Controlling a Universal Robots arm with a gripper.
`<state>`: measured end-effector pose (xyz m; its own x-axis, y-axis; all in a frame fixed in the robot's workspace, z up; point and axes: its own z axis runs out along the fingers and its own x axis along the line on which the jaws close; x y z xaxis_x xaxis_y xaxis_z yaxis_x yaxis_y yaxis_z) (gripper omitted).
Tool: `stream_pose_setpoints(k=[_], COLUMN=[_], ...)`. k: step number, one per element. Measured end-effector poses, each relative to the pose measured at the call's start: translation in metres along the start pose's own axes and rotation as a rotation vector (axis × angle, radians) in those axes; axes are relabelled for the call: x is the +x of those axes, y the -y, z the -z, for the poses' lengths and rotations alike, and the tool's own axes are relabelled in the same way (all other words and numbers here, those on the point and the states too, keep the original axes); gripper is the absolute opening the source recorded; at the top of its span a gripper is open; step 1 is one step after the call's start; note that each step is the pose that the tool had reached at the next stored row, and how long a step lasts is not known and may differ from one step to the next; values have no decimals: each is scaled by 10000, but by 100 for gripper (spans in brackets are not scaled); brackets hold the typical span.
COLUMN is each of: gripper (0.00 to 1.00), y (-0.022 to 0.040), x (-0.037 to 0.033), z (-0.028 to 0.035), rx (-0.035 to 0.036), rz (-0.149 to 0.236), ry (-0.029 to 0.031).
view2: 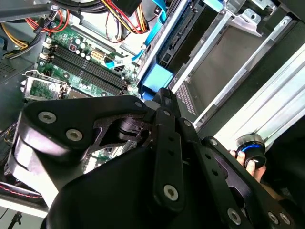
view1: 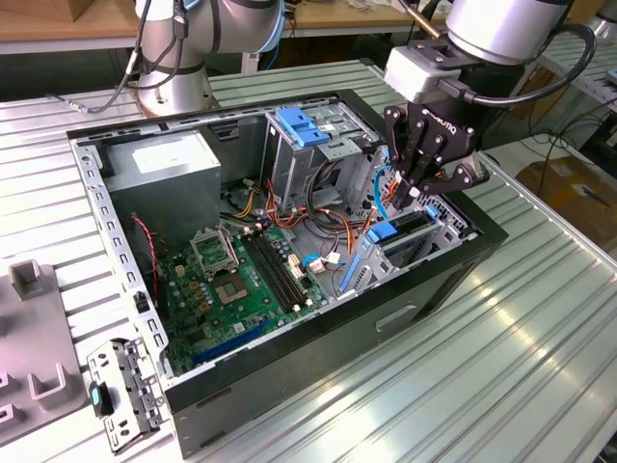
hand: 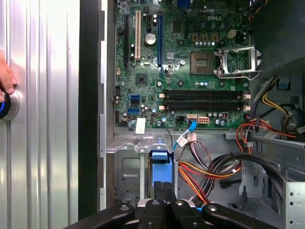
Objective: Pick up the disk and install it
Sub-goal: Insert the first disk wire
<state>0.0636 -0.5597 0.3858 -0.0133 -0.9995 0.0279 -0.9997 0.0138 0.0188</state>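
Black gripper (view1: 411, 196), clenched empty, hangs directly above the blue-railed flat metal disk (view1: 400, 230) standing edgewise in its bay (view1: 445, 230)

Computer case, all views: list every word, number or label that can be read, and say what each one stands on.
No text can be quoted with confidence.
Print on the white sticker of the power-supply box: too small to read.
White markings on the motherboard: too small to read surely.
Pale lettering on the body of the gripper: too blurred.
The white tag at the motherboard's edge: no readable print.
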Motion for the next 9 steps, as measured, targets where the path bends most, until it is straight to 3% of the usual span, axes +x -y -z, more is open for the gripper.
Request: stream_pose_setpoints(k=[9], gripper=[11], y=[3], x=[0], z=[-4], rx=[0], rz=[0], ry=[1])
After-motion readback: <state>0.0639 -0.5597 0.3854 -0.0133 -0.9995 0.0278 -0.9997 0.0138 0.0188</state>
